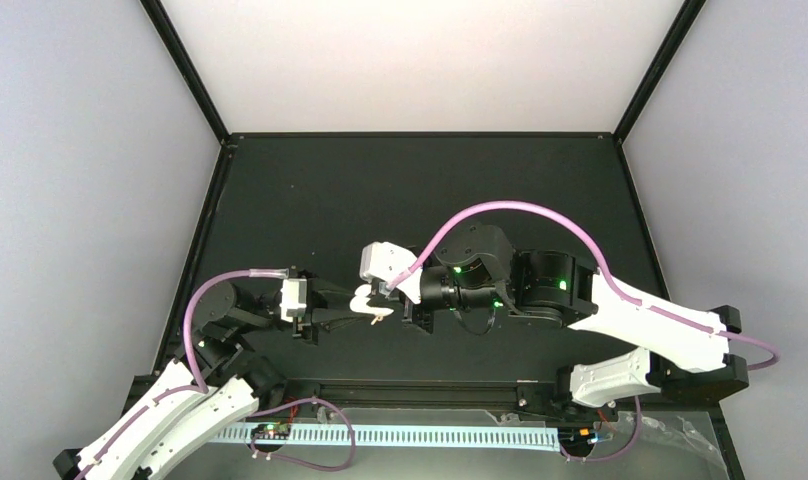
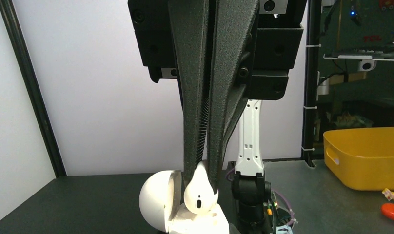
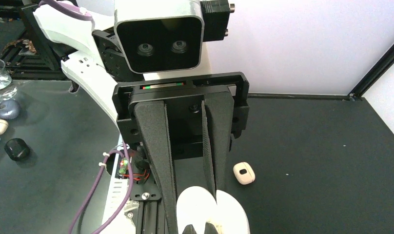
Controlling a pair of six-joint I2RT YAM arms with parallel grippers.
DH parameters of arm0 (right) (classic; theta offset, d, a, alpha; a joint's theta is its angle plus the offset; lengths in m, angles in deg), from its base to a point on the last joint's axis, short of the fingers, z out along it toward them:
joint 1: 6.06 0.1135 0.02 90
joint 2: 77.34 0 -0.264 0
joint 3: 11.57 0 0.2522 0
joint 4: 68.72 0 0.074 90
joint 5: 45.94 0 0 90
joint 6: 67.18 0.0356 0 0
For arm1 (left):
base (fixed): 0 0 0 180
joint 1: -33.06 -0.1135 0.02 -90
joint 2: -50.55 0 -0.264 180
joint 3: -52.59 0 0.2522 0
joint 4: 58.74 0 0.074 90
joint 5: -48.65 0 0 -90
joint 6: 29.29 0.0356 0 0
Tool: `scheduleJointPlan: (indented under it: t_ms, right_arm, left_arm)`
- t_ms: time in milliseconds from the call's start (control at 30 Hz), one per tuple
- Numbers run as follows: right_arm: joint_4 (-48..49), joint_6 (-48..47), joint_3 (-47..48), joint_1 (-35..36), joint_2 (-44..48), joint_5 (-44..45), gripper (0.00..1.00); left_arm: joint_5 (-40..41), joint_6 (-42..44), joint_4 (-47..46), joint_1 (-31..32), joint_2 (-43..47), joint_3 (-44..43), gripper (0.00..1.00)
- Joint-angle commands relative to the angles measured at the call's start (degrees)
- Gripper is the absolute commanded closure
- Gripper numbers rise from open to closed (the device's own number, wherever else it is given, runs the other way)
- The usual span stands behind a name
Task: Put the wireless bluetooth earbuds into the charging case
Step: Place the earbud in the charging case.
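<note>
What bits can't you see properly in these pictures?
Left wrist: the earbud hides the case's inside; the bottom edge cuts the case off.
Right wrist: the case is cut off at the bottom; a finger covers part.
Right wrist: a cream blob on the table is too small to name.
Top: earbud and case are tiny, blurring together.

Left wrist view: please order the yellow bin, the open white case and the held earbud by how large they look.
1. yellow bin, though cut by the frame
2. open white case
3. earbud
</note>
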Motion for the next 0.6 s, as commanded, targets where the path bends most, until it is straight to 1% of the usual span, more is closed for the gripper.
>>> scheduleJointPlan:
  t_ms: [0, 567]
  right_arm:
    - [-0.5, -0.8, 1.9, 0.9, -0.6, 1.6, 0.99]
    - [-2.2, -1.5, 2.3, 2.0, -2.1, 3.0, 0.99]
  left_arm:
    - [-1.6, -0.1, -1.2, -0.3, 0.7, 0.0, 0.98]
    - [-1.8, -0.8, -2.2, -0.4, 0.9, 0.4, 0.98]
